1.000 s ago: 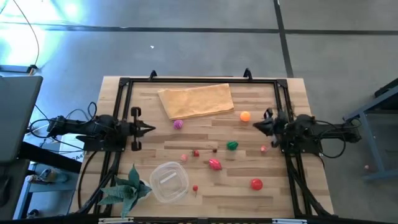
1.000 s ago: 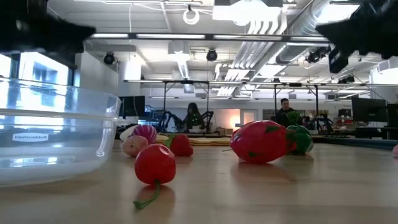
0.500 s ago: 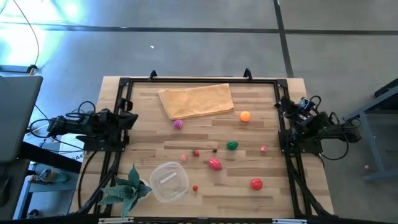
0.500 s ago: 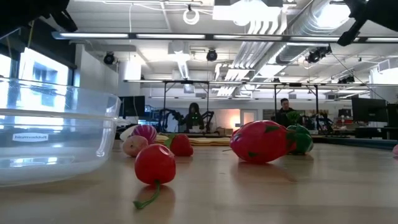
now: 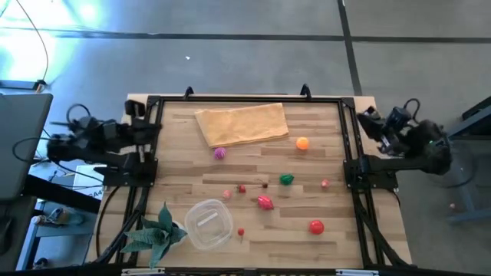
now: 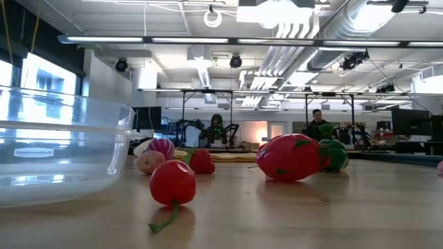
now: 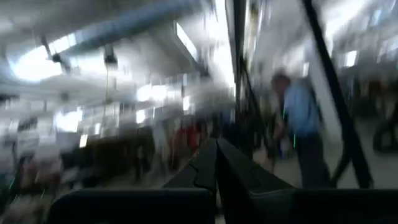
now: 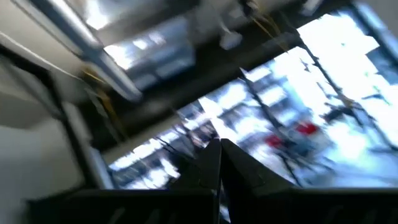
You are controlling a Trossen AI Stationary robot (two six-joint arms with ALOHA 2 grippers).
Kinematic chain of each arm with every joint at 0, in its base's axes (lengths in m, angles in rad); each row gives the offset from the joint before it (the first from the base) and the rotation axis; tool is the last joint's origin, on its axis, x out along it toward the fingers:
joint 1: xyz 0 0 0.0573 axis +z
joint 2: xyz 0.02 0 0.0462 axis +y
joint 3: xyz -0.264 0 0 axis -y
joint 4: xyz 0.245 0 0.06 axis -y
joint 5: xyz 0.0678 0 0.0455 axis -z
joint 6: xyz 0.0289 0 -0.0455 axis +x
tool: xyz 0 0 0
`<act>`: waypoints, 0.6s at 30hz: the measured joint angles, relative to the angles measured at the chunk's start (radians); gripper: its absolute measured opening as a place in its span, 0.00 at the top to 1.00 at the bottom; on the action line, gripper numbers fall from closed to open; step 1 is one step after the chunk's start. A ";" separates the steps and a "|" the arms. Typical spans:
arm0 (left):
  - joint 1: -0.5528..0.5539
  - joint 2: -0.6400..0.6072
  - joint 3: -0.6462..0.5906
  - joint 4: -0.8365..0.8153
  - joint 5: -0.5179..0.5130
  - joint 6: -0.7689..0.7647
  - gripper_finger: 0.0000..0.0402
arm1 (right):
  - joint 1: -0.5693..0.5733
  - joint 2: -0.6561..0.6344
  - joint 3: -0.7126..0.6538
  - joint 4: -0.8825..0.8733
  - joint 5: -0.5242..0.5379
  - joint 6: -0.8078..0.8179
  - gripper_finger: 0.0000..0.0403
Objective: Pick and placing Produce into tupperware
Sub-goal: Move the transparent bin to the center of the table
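Note:
The clear round tupperware (image 5: 209, 224) (image 6: 55, 152) stands on the table near its front left. The produce lies loose on the wood: a magenta piece (image 5: 220, 153), an orange one (image 5: 302, 142), a green one (image 5: 286, 179), a red-pink one (image 5: 265, 203) (image 6: 291, 158), a red one (image 5: 316, 226) and a small red one (image 5: 241, 231) (image 6: 172, 182). My left gripper (image 5: 149, 126) (image 7: 216, 163) is shut and raised at the table's left edge, pointing up into the room. My right gripper (image 5: 367, 119) (image 8: 219, 158) is shut and raised at the right edge. Both hold nothing.
A tan folded cloth (image 5: 242, 123) lies at the far middle of the table. A green spiky-leaved plant (image 5: 157, 234) sits at the front left corner beside the tupperware. A black frame (image 5: 245, 100) runs around the table. People show far off in the room (image 6: 317, 124).
Both arms have risen from low over the table and drawn back toward their own edges, left toward the left edge, right toward the right edge, tipping their fingers upward. Both grippers have stayed shut. The produce and the tupperware have kept their places.

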 joint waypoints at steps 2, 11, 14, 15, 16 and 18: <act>0.000 0.079 0.106 -0.152 -0.030 0.000 1.00 | 0.000 0.053 0.111 -0.173 0.057 -0.003 1.00; 0.000 0.327 0.410 -0.589 -0.156 -0.023 1.00 | 0.000 0.362 0.473 -0.640 0.211 -0.037 1.00; 0.001 0.359 0.431 -0.682 -0.191 -0.065 1.00 | 0.000 0.471 0.580 -0.781 0.219 -0.037 0.99; 0.000 0.366 0.431 -0.700 -0.190 -0.076 1.00 | 0.000 0.507 0.612 -0.831 0.219 -0.036 0.99; 0.000 0.374 0.431 -0.719 -0.184 -0.083 1.00 | 0.000 0.540 0.642 -0.877 0.219 -0.034 0.98; 0.000 0.389 0.432 -0.765 -0.157 -0.086 1.00 | 0.000 0.601 0.695 -0.958 0.219 -0.029 0.97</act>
